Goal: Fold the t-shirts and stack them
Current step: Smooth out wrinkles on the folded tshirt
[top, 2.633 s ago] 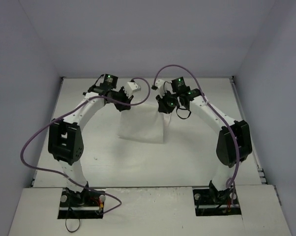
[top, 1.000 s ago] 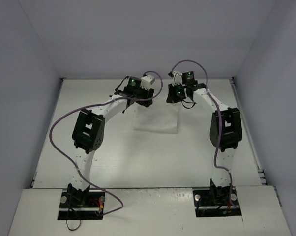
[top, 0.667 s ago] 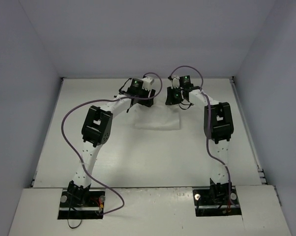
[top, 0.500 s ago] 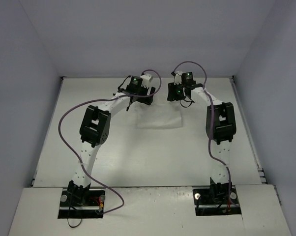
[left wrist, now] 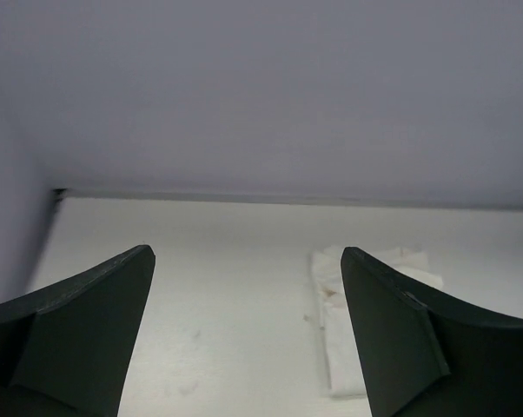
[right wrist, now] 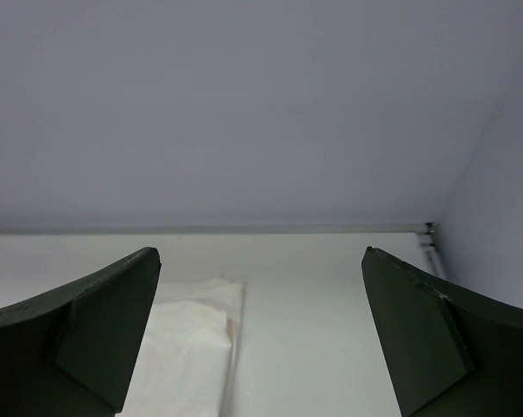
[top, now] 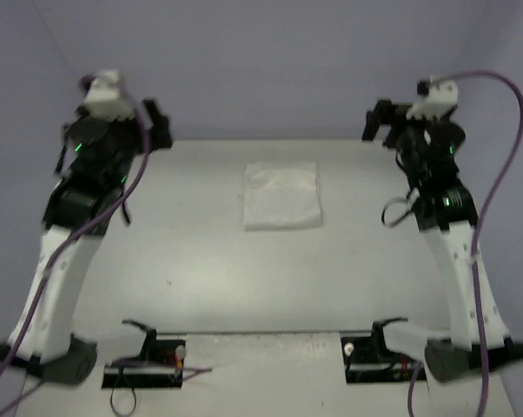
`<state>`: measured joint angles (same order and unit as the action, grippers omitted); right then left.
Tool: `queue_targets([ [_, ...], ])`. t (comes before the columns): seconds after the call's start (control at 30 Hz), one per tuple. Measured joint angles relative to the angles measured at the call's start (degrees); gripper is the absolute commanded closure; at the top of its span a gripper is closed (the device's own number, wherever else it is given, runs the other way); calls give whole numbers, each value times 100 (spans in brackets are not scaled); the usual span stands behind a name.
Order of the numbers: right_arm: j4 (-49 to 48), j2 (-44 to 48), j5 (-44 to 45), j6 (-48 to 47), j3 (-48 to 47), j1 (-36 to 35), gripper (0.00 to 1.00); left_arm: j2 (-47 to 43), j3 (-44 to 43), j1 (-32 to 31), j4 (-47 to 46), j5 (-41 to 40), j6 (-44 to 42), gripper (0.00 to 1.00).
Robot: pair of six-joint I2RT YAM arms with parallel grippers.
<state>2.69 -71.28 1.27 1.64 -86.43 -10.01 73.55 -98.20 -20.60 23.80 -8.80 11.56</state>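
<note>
1. T-shirt [top: 282, 195] lies folded on the worktop [top: 201, 261], a plain white rectangle around the middle, toward the far wall. No print shows. Nothing is touching it.
2. Left arm [top: 88, 174] stands raised at the left side and right arm [top: 435, 174] at the right, both well apart from the cloth.
3. Left jaws: wide, nothing between them. The left wrist view shows both fingers [left wrist: 79, 339] splayed, with the t-shirt [left wrist: 331, 339] partly hidden behind the right-hand one.
4. Right jaws: also wide and empty. The fingers [right wrist: 96, 330] frame bare worktop and part of the t-shirt [right wrist: 192, 339], which sits low on the left of that view.
5. My read: the fold looks done and this is the clear-off/park step. I see no second shirt to stack onto.
6. To do it well:
   - Keep the jaws wide and high over the cloth so no fingertip snags a layer and drags the fold open.
   - Check the near edge. It looks slightly uneven from above, and the wrist views show some loose layering at the far end.
   - If it needs tidying, press flat from above rather than re-pinching one corner.
</note>
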Motion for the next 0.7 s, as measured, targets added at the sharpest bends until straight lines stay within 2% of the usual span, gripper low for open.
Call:
queue_targets([
  [0.17, 24, 1631, 893, 99, 993, 23, 0, -1991, 822, 318, 816, -881, 155, 15],
  [0.27, 96, 2273, 1235, 152, 1610, 23, 0, -2718, 1337, 288, 1252, -1218, 198, 15],
  [0.43, 561, 3086, 1489, 180, 2455, 23, 0, -3264, 2032, 267, 1929, -1571, 308, 15],
  [0.7, 851, 3466, 1522, 182, 2535, 23, 0, -3691, 2730, 261, 2565, -1550, 534, 15],
])
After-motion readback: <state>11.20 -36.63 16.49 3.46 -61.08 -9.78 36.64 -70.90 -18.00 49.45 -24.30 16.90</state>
